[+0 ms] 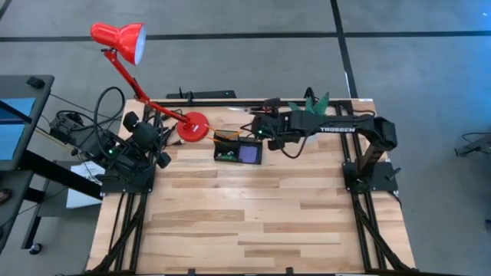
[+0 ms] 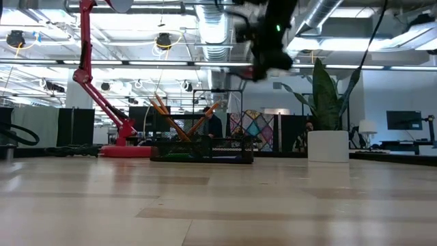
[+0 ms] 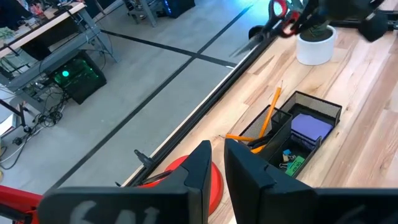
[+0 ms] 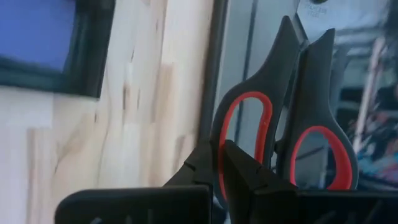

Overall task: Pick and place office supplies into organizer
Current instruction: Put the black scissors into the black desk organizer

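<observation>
While the right gripper (image 4: pixel 222 163) is closed on one handle of the red-handled scissors (image 4: pixel 283 118), it holds them in the air above the desk (image 1: pixel 253 215); the black organizer (image 1: pixel 238 149) stands just beside and below this gripper; the left gripper (image 3: pixel 216 163) waits near the red lamp base (image 1: pixel 194 126), fingers nearly together, holding nothing.

Right tool (image 1: pixel 261 126) hovers just beside organizer (image 1: pixel 238 147).

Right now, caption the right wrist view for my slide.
Right claw shut on scissors, raised beside the organizer.
</observation>
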{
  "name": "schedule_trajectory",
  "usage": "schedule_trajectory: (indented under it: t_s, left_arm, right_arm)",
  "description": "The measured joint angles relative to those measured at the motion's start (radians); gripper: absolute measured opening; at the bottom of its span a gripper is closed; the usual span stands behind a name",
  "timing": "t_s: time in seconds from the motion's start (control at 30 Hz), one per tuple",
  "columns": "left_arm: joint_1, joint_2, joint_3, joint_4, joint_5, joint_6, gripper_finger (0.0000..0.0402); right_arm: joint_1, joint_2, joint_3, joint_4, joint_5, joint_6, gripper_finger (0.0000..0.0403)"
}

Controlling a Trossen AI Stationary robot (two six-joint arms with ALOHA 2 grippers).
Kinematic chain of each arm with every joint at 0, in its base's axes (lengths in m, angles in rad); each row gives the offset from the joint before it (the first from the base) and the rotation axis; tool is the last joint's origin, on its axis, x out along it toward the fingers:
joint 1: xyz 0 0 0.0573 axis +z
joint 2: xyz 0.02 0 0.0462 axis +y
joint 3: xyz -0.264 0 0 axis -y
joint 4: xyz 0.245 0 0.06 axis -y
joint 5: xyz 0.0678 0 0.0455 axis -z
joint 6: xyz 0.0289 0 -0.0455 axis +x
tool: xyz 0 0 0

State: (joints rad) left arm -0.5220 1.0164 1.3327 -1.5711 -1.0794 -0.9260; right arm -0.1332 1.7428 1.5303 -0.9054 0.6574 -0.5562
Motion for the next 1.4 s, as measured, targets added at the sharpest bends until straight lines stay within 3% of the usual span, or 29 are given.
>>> schedule_trajectory:
  t_s: [0.3,0.5,0.67,0.93,1.0,1.17,1.4]
  left_arm:
    - [0.0,-0.001,0.0,0.0,-0.03,-0.009,0.0036]
    - [0.0,-0.002,0.0,0.0,-0.029,0.0,0.0036]
    - [0.0,-0.002,0.0,0.0,-0.017,0.028,0.0036]
    - [0.0,-0.002,0.0,0.0,-0.007,0.031,0.0036]
    - [0.0,-0.002,0.0,0.0,-0.007,0.031,0.0036]
    - [0.0,-0.002,0.0,0.0,0.002,0.032,0.0036]
    - [0.0,-0.002,0.0,0.0,0.002,0.033,0.0036]
  right_arm:
    - [0.079,0.129,0.192,-0.174,0.091,-0.3,0.0]
    - [0.108,0.258,0.321,-0.196,0.122,-0.39,0.0]
    - [0.115,0.329,0.398,-0.28,0.336,-0.437,0.0]
    - [0.138,0.327,0.407,-0.319,0.435,-0.521,0.0]
    - [0.146,0.327,0.407,-0.319,0.433,-0.556,0.0]
    - [0.159,0.327,0.407,-0.325,0.304,-0.635,0.0]
    - [0.148,0.354,0.406,-0.327,0.307,-0.654,0.0]
